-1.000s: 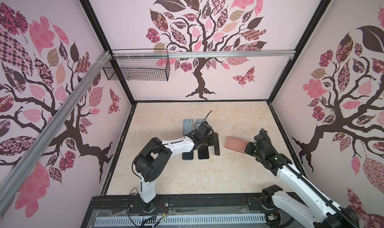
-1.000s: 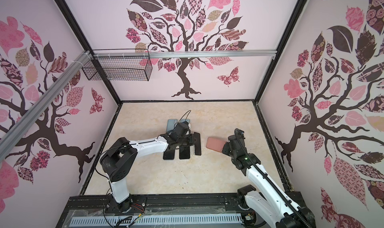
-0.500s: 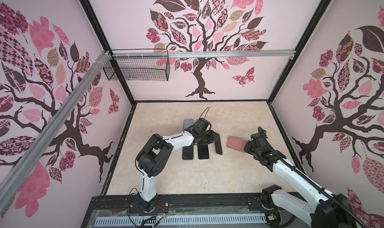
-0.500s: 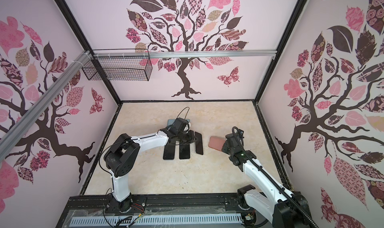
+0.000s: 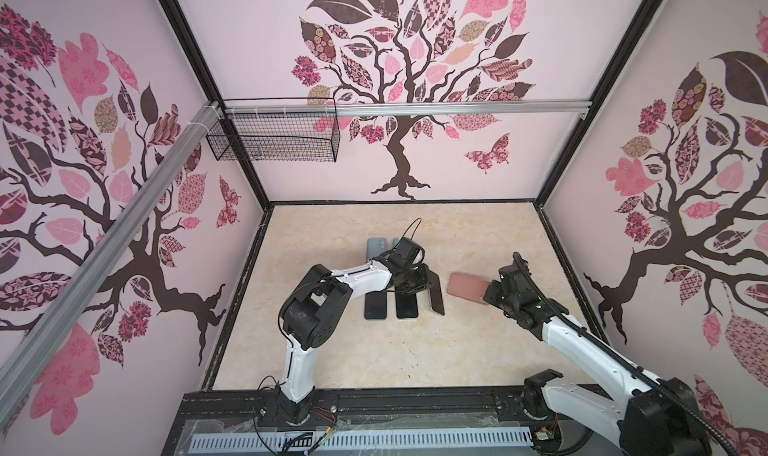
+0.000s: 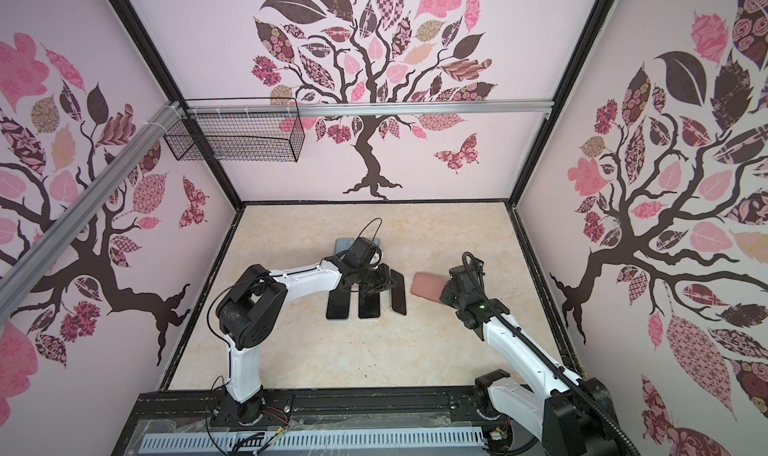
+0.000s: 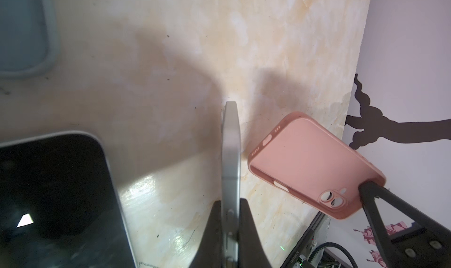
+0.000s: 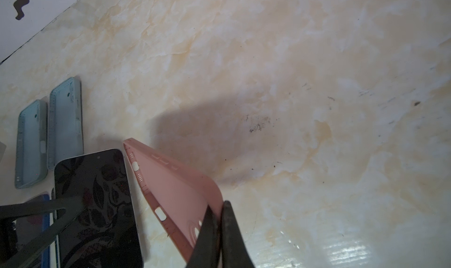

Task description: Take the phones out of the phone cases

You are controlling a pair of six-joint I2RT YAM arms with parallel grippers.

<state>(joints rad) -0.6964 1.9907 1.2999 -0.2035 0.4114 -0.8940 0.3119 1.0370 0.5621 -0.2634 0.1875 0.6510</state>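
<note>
The phone is out; pink case empty.
It's on edge over the surface, pinched by my left fingers; right fingers clamp the pink case alongside, apart. Narrow hold: a twist could drop it onto the spare phone.

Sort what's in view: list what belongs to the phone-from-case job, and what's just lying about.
In the job:
pink case, held by the right pincer
phone, clamped in the left pincer

Lying about:
two blue cases
two dark phones flat on the table
wire basket
</note>
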